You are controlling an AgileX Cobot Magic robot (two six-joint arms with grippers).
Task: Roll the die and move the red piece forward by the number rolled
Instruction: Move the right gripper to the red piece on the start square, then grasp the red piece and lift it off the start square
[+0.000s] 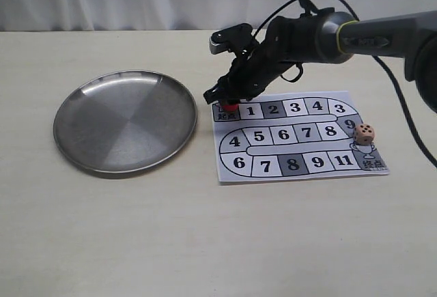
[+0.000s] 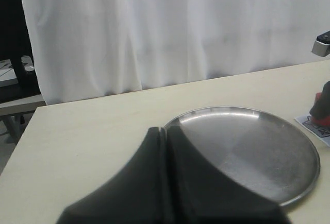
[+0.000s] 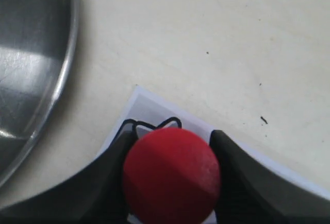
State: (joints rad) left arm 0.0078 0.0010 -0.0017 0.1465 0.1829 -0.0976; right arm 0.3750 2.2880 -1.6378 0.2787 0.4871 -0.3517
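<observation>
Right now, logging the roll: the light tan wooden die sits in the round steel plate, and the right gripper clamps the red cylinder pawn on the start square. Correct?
No. The exterior view shows the light tan wooden die on the printed paper board, not in the round steel plate. The rest holds.
</observation>
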